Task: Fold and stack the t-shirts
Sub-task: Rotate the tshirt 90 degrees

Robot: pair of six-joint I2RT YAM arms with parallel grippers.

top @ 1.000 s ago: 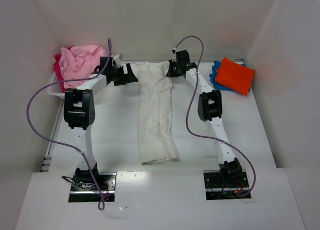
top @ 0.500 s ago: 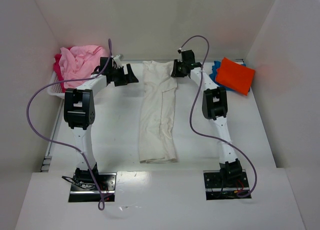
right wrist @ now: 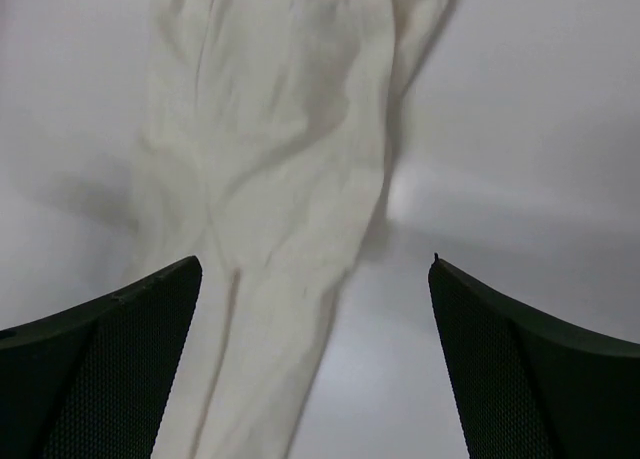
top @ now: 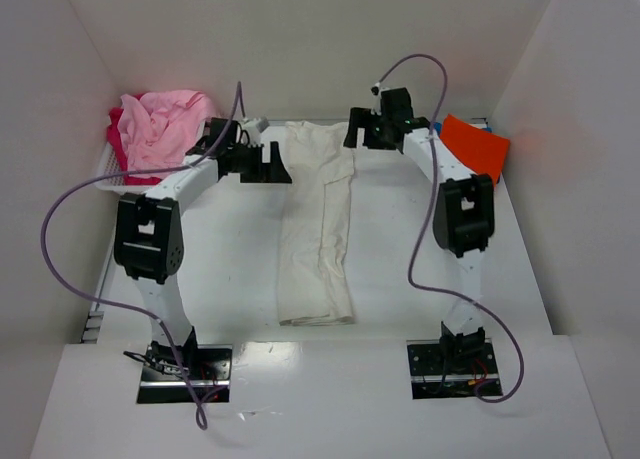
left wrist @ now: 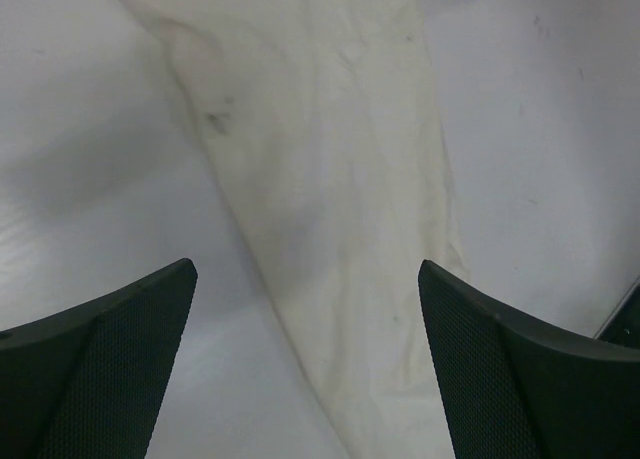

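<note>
A cream-white t-shirt [top: 318,229] lies folded lengthwise as a long strip down the middle of the table. My left gripper [top: 272,165] hovers open at the strip's upper left edge, with the cloth [left wrist: 330,199] passing under its fingers. At the upper right corner of the strip my right gripper [top: 358,135] is open, the cloth [right wrist: 270,179] below it and nothing between its fingers. A light pink t-shirt [top: 158,124] is heaped over a red-magenta one [top: 117,144] at the far left. An orange t-shirt [top: 475,149] lies folded at the far right.
A white slotted basket [top: 108,182] under the pink heap stands against the left wall. White walls close in the table on the left, back and right. Purple cables loop off both arms.
My right gripper has opened, let go of the cream-white t-shirt's top and drawn back to the right. The left arm has shifted right toward the strip.
</note>
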